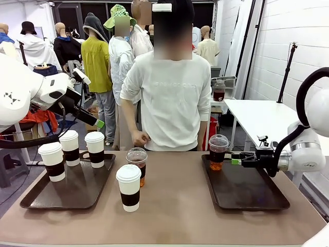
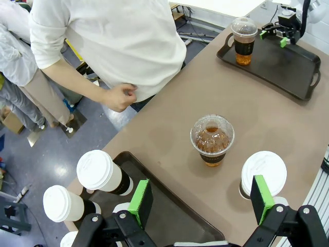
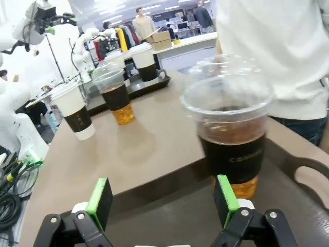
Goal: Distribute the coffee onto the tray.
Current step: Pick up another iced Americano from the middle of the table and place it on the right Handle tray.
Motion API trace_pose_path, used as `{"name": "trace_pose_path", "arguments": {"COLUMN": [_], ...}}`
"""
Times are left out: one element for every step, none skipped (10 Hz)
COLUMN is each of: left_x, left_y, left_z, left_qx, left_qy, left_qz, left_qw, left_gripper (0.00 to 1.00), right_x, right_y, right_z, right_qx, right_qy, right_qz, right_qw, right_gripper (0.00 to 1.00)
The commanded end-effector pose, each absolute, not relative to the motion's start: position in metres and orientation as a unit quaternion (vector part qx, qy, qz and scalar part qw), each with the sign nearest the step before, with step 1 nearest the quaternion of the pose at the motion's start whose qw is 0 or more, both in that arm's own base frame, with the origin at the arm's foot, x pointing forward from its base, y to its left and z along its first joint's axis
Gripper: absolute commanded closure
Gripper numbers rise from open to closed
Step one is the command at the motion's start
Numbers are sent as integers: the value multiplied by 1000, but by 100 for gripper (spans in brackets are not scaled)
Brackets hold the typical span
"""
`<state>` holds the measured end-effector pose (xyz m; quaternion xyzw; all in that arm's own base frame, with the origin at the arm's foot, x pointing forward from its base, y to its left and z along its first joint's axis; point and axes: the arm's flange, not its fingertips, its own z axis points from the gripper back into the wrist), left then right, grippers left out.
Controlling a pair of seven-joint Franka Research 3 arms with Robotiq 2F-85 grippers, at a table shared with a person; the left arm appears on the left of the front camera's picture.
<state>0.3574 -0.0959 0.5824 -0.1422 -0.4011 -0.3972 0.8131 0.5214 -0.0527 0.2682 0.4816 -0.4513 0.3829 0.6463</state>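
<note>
Three white paper cups with brown sleeves stand on the left tray. A fourth paper cup and a clear iced coffee stand on the bare table between the trays. Another iced coffee stands on the right tray at its far left corner. My right gripper is open just to the right of that cup; in the right wrist view the cup stands just ahead of the right pad, not held. My left gripper hangs open high above the left tray's edge.
A person in a white top stands at the table's far edge, one hand near the waist. From the left wrist, the iced coffee and the lone paper cup lie below, the right tray farther off.
</note>
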Motion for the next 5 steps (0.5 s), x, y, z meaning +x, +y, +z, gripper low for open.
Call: {"name": "trace_pose_path", "arguments": {"left_x": [359,359,359,359,359], "left_y": [-95,-95,-95,-95,-95], "left_z": [582,582,582,582,582], "left_qx": [-150,-150,-150,-150,-150], "left_qy": [-402,-402,-402,-402,-402], "left_qz": [-399,-399,-399,-399,-399], "left_qw": [811,811,811,811,811], "left_gripper": [0,0,0,0,0], "right_x": [499,489,481,473,467], "right_y": [-37,-29,-24,-18,-12], "right_z": [278,281,284,285,284], "right_qx": [479,483,484,484,488], "right_qy": [-431,-420,-410,-411,-408], "right_qz": [415,429,442,456,467], "right_qw": [643,637,634,624,614], "right_gripper": [0,0,0,0,0]}}
